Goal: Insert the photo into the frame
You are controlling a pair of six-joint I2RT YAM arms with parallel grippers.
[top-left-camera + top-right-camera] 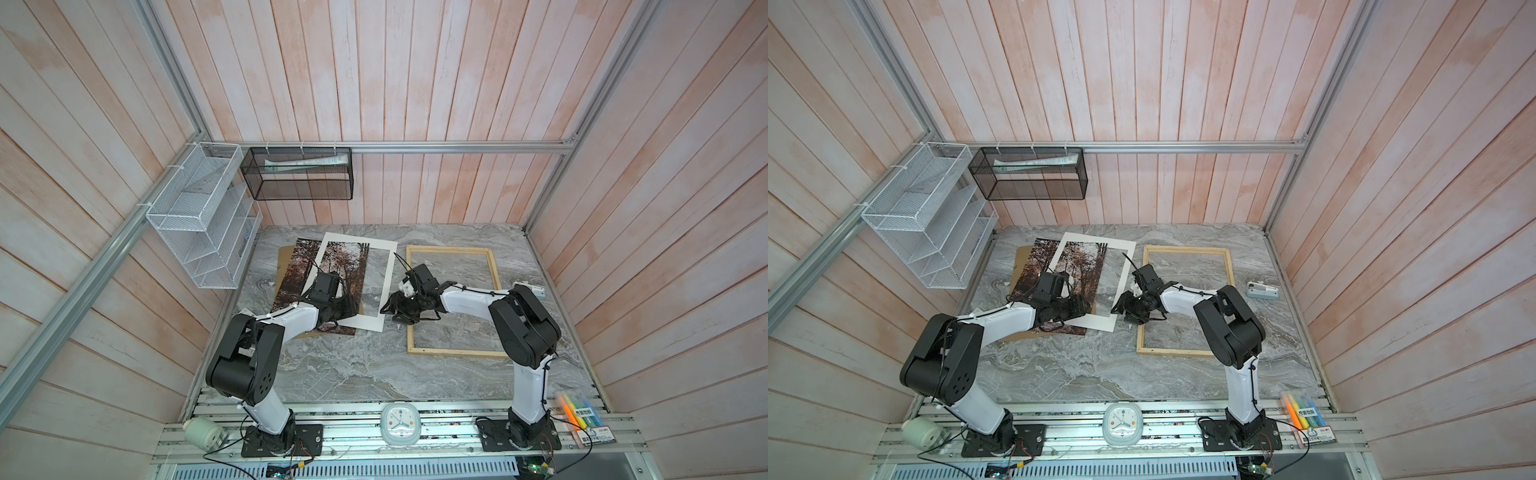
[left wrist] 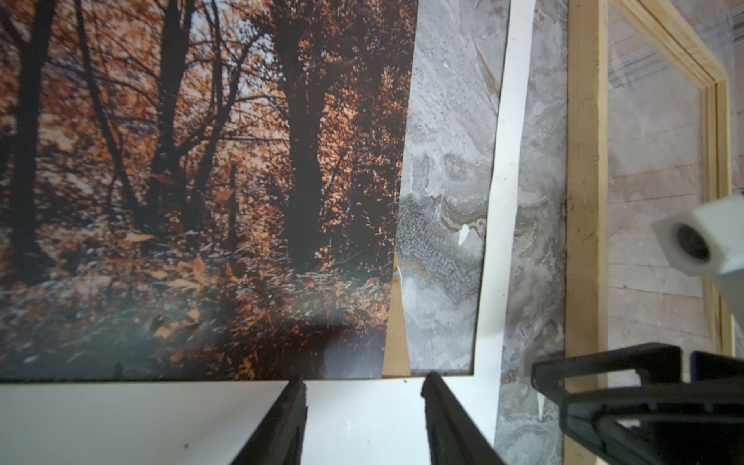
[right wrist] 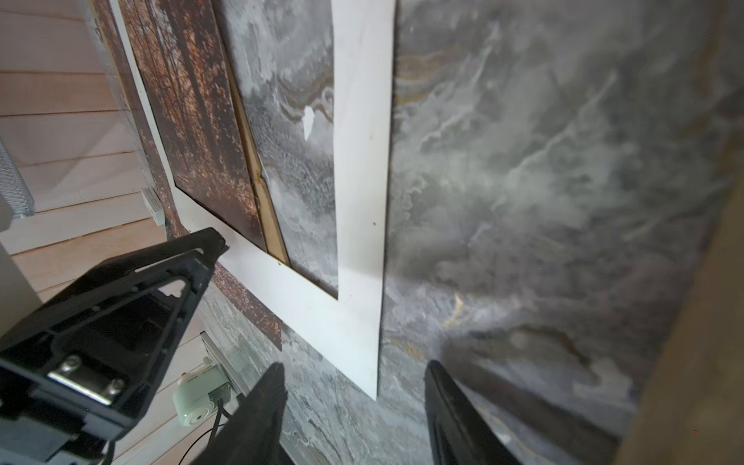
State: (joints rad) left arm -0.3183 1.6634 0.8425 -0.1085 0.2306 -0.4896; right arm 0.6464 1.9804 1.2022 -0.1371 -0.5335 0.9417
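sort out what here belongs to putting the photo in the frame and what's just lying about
For the job: photo, frame; probably also white mat, brown backing board.
Just lying about: clock, marker pack, white wire rack, black mesh basket.

The tool (image 2: 365, 380) hovers, fingers parted, above white mat (image 2: 161, 422) overlapping photo (image 2: 181, 181).

Photo (image 2: 181, 181): thin paper print, semi-gloss; I see a soft sheen across it. Frame (image 2: 581, 201): bare pale wood, matt, grain visible. White mat (image 3: 362, 120): smooth matt card. Backing board (image 1: 284, 262): plain brown board, dull. Table (image 1: 353, 374): grey marbled top, smooth, faintly reflective on my feed. White rack (image 1: 195, 232), black basket (image 1: 299, 174): painted metal mesh. Left gripper (image 2: 364, 378): matt black plastic, I'd say.
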